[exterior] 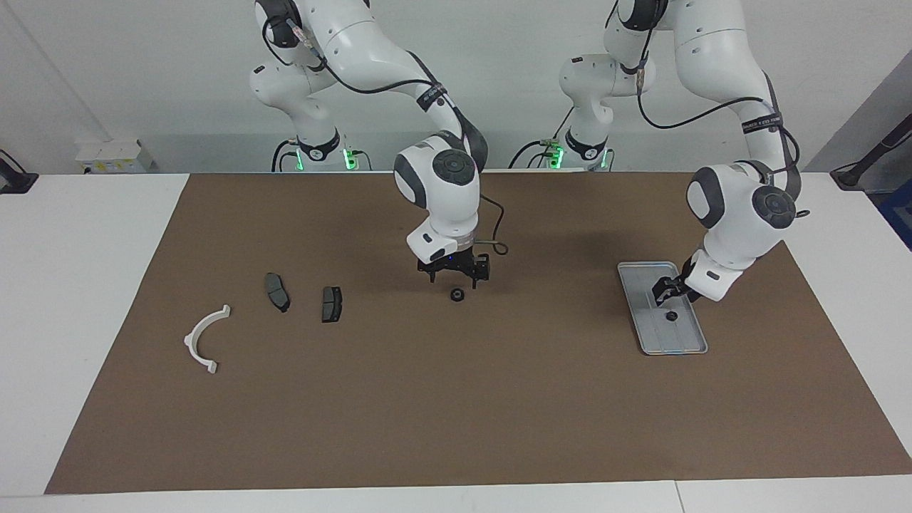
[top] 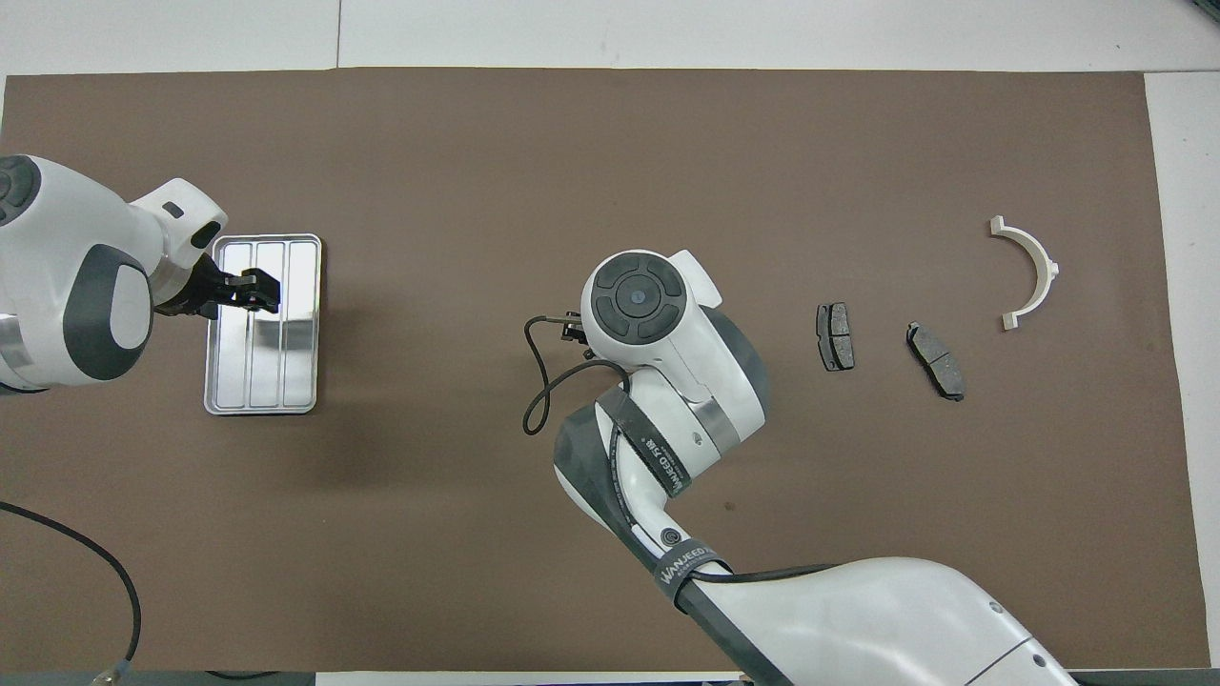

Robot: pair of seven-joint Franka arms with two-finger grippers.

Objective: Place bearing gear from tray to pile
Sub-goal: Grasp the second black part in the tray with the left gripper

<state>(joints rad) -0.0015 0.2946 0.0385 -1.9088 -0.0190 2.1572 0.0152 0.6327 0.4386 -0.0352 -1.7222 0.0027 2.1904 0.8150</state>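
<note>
A small dark bearing gear [exterior: 671,315] lies in the tray [exterior: 687,345] toward the left arm's end of the tabletop [exterior: 442,413]. The left pincer [exterior: 665,293] hangs just over it, open. The right pincer [exterior: 454,273] is spread, empty, over a second gear [exterior: 457,293] mid-tabletop, with bare mat up to the pile [exterior: 278,292].

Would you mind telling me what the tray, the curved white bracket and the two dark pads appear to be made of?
The tray looks like bare metal: silver-grey, shiny, with pressed lengthwise ridges that catch the light. The curved white bracket seems to be plastic: an even matte white with no gleam. The two dark pads are matte dark grey, probably a pressed composite, though their look leaves that open.
</note>
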